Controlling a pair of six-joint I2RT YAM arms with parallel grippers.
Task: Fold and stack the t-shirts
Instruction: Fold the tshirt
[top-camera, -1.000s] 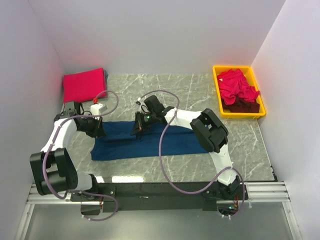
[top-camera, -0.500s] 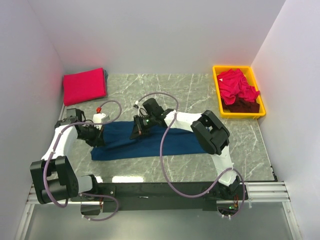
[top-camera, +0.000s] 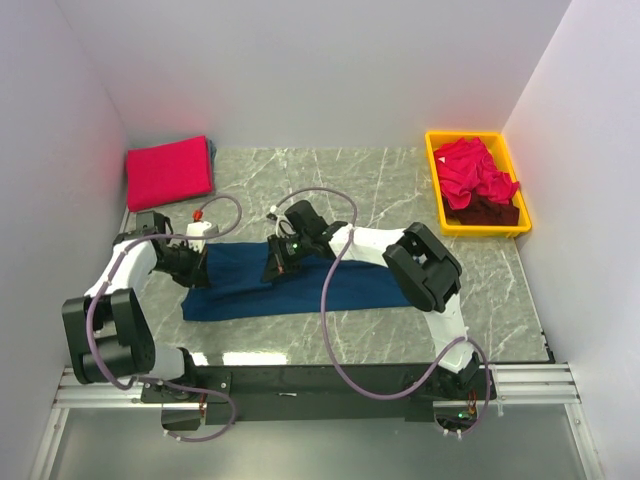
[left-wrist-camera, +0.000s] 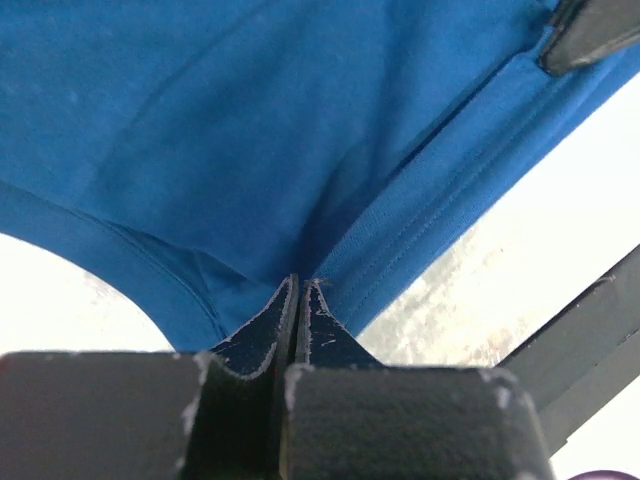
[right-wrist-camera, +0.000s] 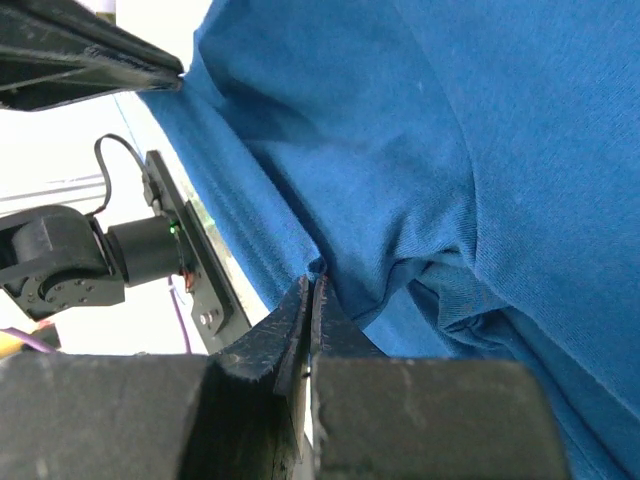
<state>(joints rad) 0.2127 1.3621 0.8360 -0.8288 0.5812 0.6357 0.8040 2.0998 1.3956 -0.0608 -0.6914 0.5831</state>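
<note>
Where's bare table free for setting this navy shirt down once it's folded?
Free: the back strip between the red folded shirt and the yellow bin; also the front right corner, nearer than the bin. Crowded: left-centre, where the left gripper and right gripper pinch the navy shirt.

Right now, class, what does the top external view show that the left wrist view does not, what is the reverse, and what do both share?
Only the top external view shows the yellow plastic bin holding crumpled red-pink shirts and a dark maroon shirt, plus the folded red-pink shirt at the far left corner. Only the left wrist view shows the left gripper pinching a stitched hem close up. Both show the navy blue cloth t-shirt and the grey marble table.
</note>
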